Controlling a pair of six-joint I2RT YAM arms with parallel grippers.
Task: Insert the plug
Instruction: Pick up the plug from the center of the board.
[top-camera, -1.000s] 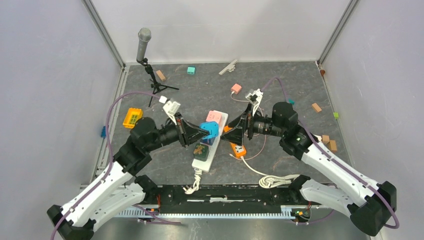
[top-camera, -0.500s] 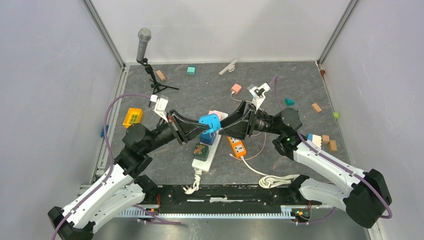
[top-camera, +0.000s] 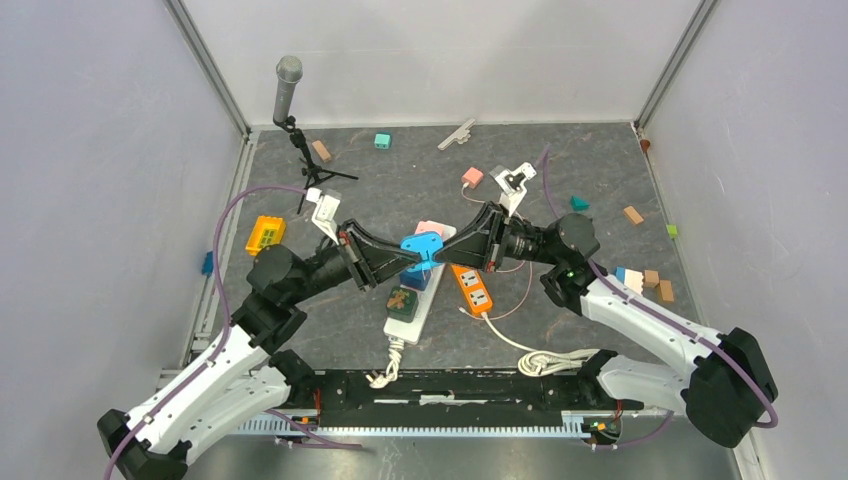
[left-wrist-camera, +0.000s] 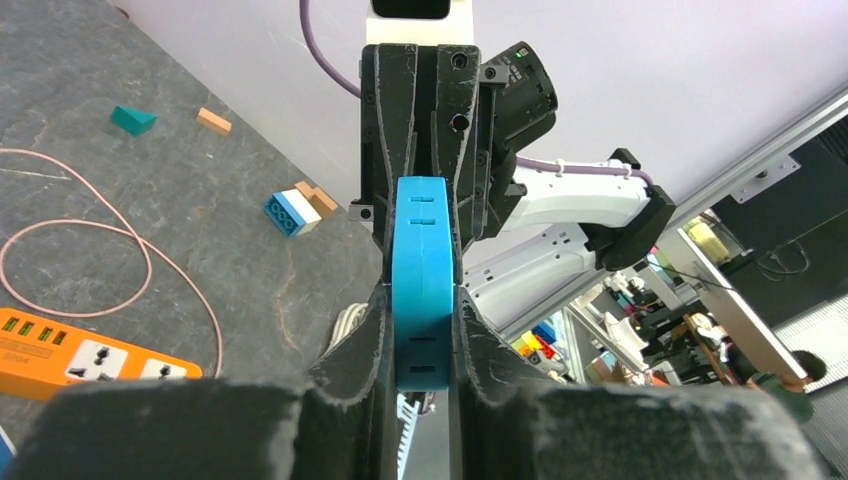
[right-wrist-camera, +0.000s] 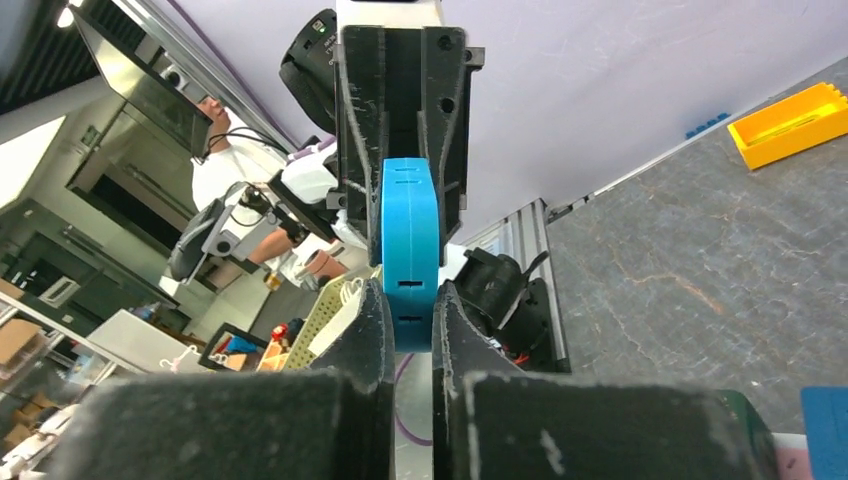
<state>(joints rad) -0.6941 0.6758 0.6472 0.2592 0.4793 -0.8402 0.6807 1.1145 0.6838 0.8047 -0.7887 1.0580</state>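
My left jaws and my right jaws both pinch the blue plug (left-wrist-camera: 425, 285), meeting nose to nose with it clamped between them. Its long axis runs from one set of jaws straight into the other. The plug hangs off the surface, and the white power strip (top-camera: 405, 327) lies directly below the jaws. Neither arm is nearer. I judge that one side must let go before the other can tip the plug down toward a socket.
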